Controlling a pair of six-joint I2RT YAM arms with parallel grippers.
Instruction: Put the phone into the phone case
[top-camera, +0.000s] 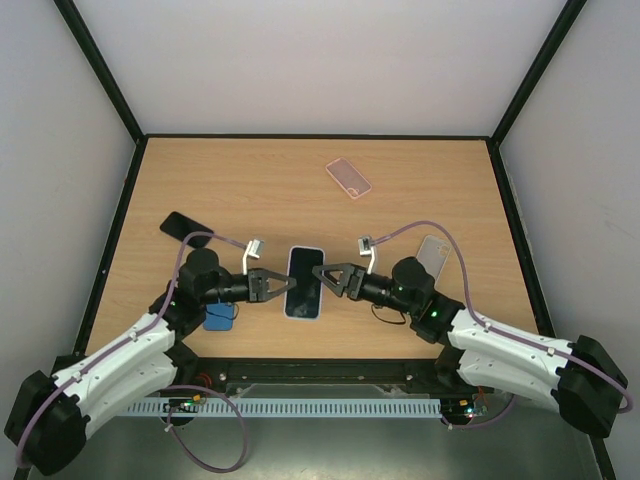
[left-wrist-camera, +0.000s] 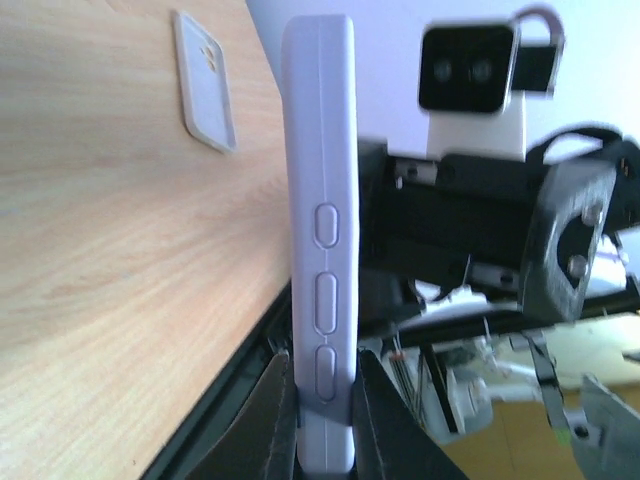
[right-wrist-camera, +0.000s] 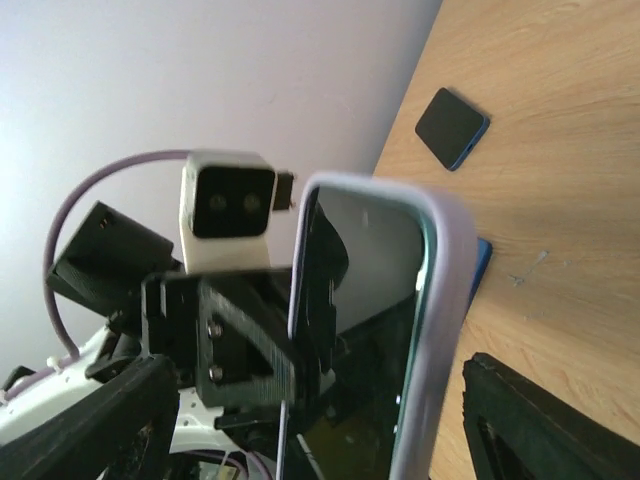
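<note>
1. Because the left claw (left-wrist-camera: 325, 428) is pinched shut on only a short stretch of the phone case (left-wrist-camera: 320, 150), across its thin depth, I judge the hold small. A sideways push could pivot the case between the pads or slide it out.
2. Opposite it, the right claw (right-wrist-camera: 315, 375) stands wide, one finger on each side of the far edge and, as far as I can see, touching nothing. If it closes off-centre or drives forward, the shove goes straight into that small left-hand pinch.
3. Inside the case sits the phone (right-wrist-camera: 365, 300), its dark screen framed by the lavender rim, and the pair appears lifted between the two arms. Whether every corner is snapped home I cannot tell. Pressure on the rim instead of the glass could pop a corner loose.
4. Below lies the counter (top-camera: 250, 180). A slip would drop the pair near its front edge, close to the blue object (top-camera: 219, 317) under the left arm.
5. Farther out, the pink case (top-camera: 348, 178), clear case (top-camera: 435, 255) and black phone (top-camera: 185, 226) lie well apart. Only a wide swing of an arm would reach them.
</note>
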